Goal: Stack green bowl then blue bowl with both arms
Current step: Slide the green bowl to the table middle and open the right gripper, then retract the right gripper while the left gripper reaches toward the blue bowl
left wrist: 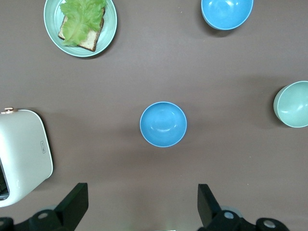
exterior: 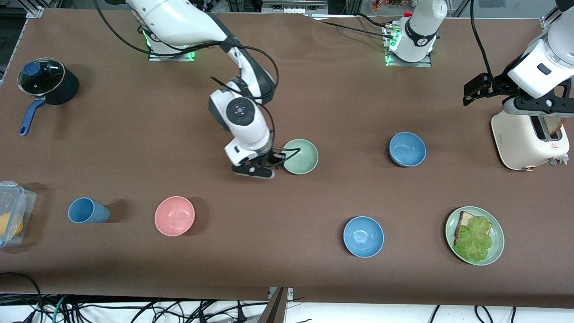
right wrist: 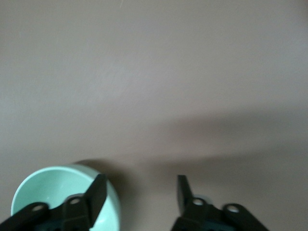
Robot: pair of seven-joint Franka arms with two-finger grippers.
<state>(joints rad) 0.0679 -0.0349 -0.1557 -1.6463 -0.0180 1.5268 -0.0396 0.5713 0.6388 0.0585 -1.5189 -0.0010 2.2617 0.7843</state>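
The green bowl (exterior: 302, 154) sits mid-table. My right gripper (exterior: 273, 162) is low at its rim on the side toward the right arm's end, open. In the right wrist view the gripper (right wrist: 140, 195) has one finger over the inside of the green bowl (right wrist: 53, 192) and the other outside it, over bare table. The muted blue bowl (exterior: 407, 149) stands toward the left arm's end. My left gripper (exterior: 476, 89) hangs high near the toaster, open and empty. The left wrist view shows the gripper (left wrist: 139, 209), the blue bowl (left wrist: 163, 124) and the green bowl (left wrist: 292, 103).
A brighter sky-blue bowl (exterior: 363, 236) and a green plate (exterior: 497, 251) with toast and lettuce lie nearer the front camera. A white toaster (exterior: 529, 139) stands under the left arm. A pink bowl (exterior: 174, 216), blue cup (exterior: 87, 210), lidded pot (exterior: 47, 80) and plastic box (exterior: 11, 213) are toward the right arm's end.
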